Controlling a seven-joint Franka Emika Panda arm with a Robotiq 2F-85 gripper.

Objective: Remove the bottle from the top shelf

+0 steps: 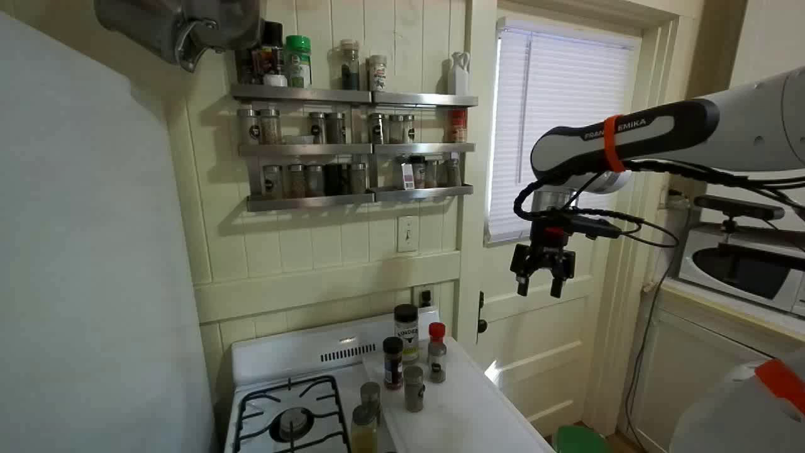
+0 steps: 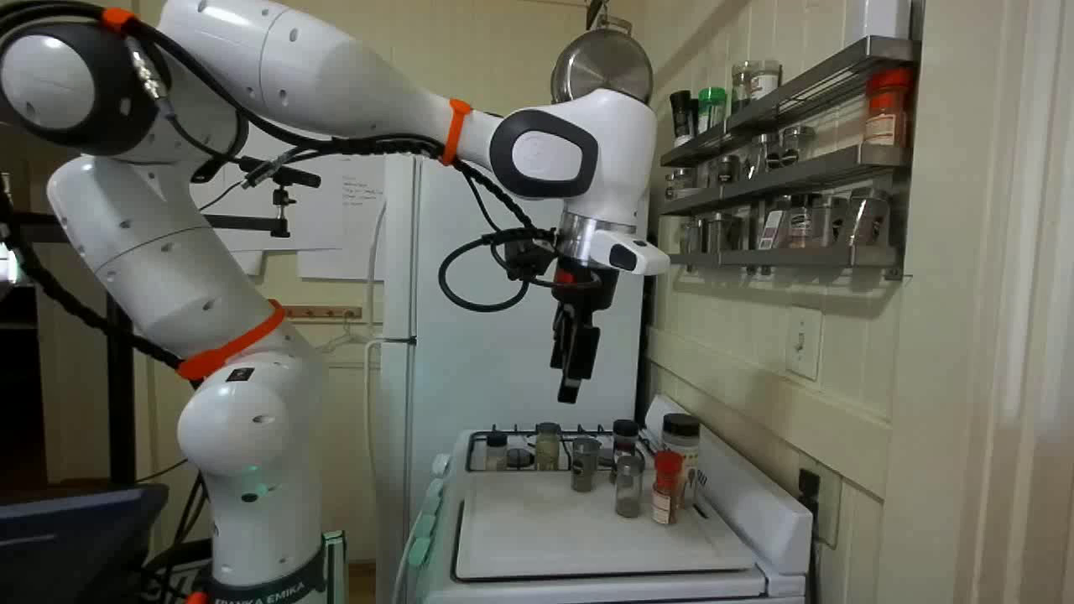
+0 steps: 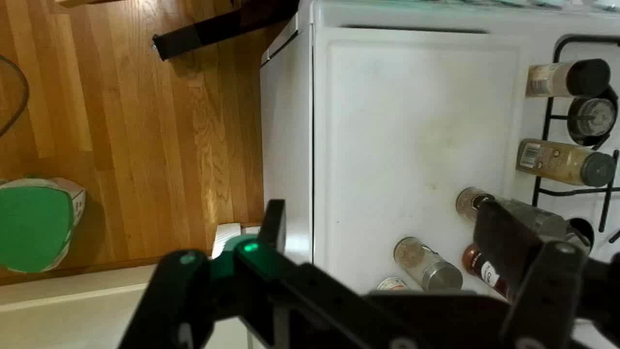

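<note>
The top shelf (image 1: 302, 94) is the uppermost silver tier of the wall rack; it also shows in an exterior view (image 2: 805, 92). On it stand a white bottle (image 1: 460, 74) at the right end, two small jars (image 1: 349, 65) near the middle, a green-capped jar (image 1: 298, 61) and dark-capped containers (image 1: 272, 53) at the left. I cannot tell which bottle is meant. My gripper (image 1: 539, 290) points down with its fingers apart, empty, lower than the rack and away from it. It also shows in an exterior view (image 2: 569, 390) and the wrist view (image 3: 382, 218).
Two lower tiers (image 1: 308, 150) hold several spice jars. Several jars, one red-capped (image 1: 437, 352), stand on the stove (image 2: 587, 537) below the gripper. A metal pan (image 2: 602, 67) hangs near the rack. A white fridge (image 2: 520, 252) stands beyond the stove. A door (image 1: 534, 327) is behind the gripper.
</note>
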